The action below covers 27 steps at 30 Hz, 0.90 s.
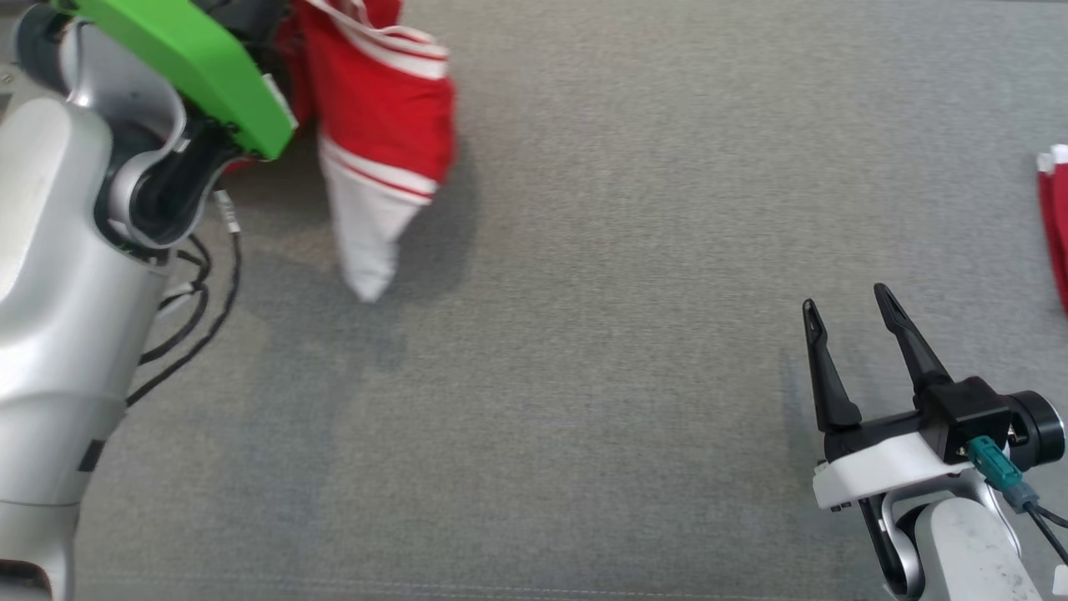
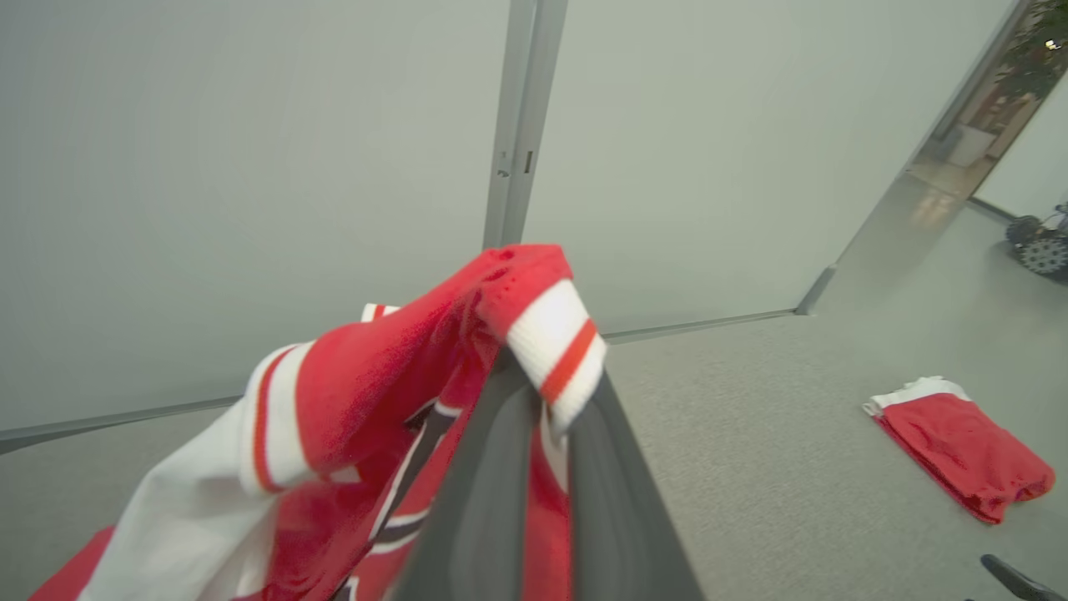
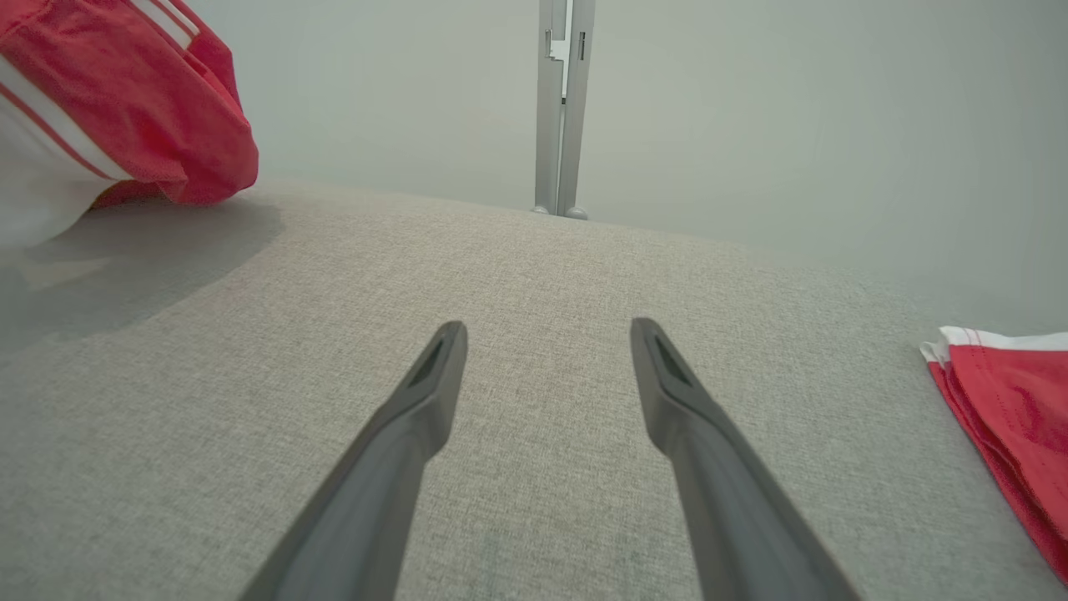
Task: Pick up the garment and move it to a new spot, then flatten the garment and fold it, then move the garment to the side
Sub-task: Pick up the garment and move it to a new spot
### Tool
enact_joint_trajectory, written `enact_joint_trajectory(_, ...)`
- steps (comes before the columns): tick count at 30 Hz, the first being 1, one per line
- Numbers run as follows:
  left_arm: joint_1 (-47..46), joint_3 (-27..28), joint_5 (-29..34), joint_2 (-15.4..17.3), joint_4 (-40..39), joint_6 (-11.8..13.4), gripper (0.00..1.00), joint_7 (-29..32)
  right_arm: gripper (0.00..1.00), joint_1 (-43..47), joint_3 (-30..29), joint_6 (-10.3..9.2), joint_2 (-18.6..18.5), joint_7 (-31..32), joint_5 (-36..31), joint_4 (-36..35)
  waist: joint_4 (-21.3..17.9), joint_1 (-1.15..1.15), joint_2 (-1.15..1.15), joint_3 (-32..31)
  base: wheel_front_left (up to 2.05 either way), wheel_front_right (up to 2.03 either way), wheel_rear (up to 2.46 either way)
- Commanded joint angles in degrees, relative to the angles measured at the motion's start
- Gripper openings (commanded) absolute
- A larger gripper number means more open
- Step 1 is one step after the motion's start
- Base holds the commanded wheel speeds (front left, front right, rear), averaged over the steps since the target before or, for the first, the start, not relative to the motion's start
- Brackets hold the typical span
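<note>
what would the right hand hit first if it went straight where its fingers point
Way looks free: the right hand points over grey surface, hanging garment off to its left, folded garment to its right. First would likely be that surface or the metal post beyond; depth unclear.

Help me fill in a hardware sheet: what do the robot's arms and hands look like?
The left arm is a silver-grey shell with a black joint, a bright green cover and loose black cables. The right hand has two long, tapered black fingers on a white bracket, with a teal connector plugged in.
</note>
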Motion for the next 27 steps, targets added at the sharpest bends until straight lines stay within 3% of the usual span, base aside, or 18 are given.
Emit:
enact_joint_trajectory(1, -0.67, -0.07, -0.84, -0.8, -1.63, 0.5, 0.0, 0.97, 1.0, -0.76, -0.19, -0.1, 0.2, -0.15, 0.39, 0.06, -4.04, 0.0, 0.0, -2.29, 0.0, 0.0, 0.0)
enact_joint_trajectory(6, 1.47, -1.3, -4.83, -4.22, -11.98, 4.33, 0.0, 6.42, 1.0, -0.97, -0.45, -0.1, 1.27, -0.15, 1.3, 0.64, -7.84, 0.0, 0.0, -2.64, 0.0, 0.0, 0.0)
enact_joint_trajectory(8, 2.53, -2.91, -5.81, -5.8, -18.41, 7.12, 0.0, 9.13, 1.0, -1.19, -0.52, -0.1, 1.44, -0.15, 1.83, 0.76, -10.03, 0.0, 0.0, -2.4, 0.0, 0.0, 0.0)
enact_joint_trajectory(13, 6.09, -5.21, -4.09, -6.94, -21.72, 11.18, 0.0, 8.94, 1.0, -1.69, 0.27, -0.1, 1.51, -0.15, 4.48, 1.29, -14.01, 0.0, 0.0, -1.94, 0.0, 0.0, 0.0)
enact_joint_trajectory(20, 11.4, -4.49, -3.02, -8.95, -11.49, 13.93, 0.0, 2.83, 1.0, -1.53, 1.53, -0.1, 1.52, -0.15, 6.3, 1.81, -18.01, 0.0, 0.0, -1.72, 0.0, 0.0, 0.0)
enact_joint_trajectory(27, 11.45, -5.23, -0.11, -14.79, 7.46, 12.29, 0.0, -7.97, 1.0, -0.74, 2.86, -0.1, 1.54, -0.15, 6.95, 2.42, -20.1, 0.0, 0.0, -1.72, 0.0, 0.0, 0.0)
